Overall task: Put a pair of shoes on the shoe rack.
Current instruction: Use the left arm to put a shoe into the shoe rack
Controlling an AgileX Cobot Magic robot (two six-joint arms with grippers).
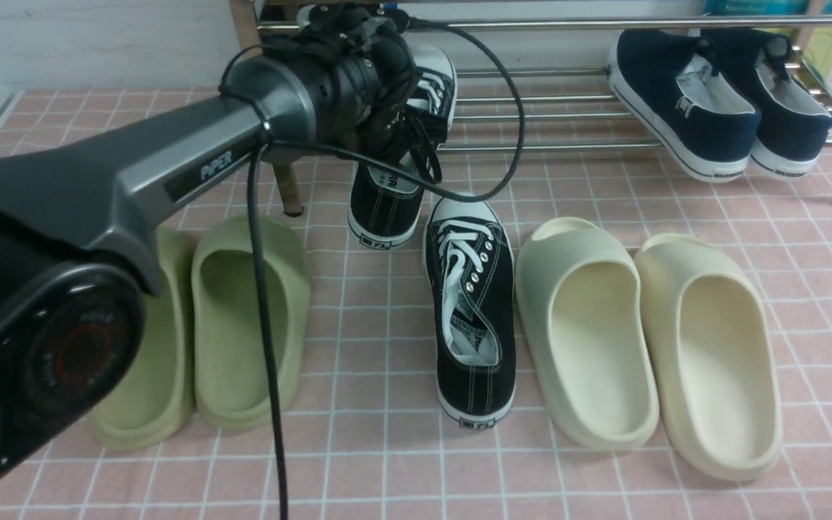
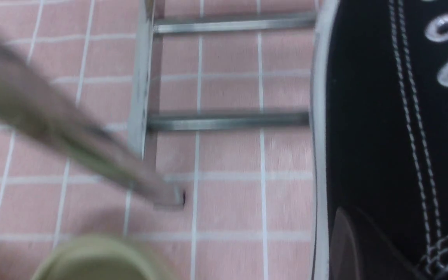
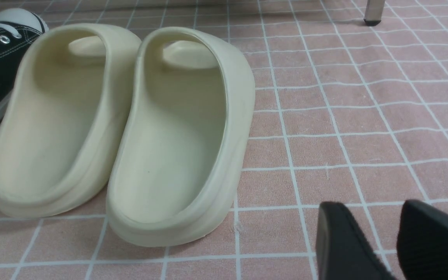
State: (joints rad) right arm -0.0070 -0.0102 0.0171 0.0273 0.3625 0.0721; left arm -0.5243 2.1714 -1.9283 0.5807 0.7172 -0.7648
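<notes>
ROBOT RACKS A SNEAKER: The left end effector (image 1: 396, 136) holds one black sneaker (image 1: 384, 206) at the left end of the chrome shoe rack (image 1: 568, 115). The toe is raised over the rails and the heel hangs forward of the front rail, low over the pink tiled floor (image 1: 387, 448). Its jaws are drawn together, apparently pinching the canvas side wall, though the wrist hides the exact contact from the front. To place it well, the shoe should go deeper and level out so that its sole spans two rails before release. The navy shoes (image 1: 683, 108) sit close together at the rack's other end. The second sneaker (image 1: 470, 310) lies on the floor between green slides (image 1: 250, 318) and cream slides (image 1: 589, 339). The right end effector (image 3: 379, 241) hovers near the cream slides, fingers apart and empty.
</notes>
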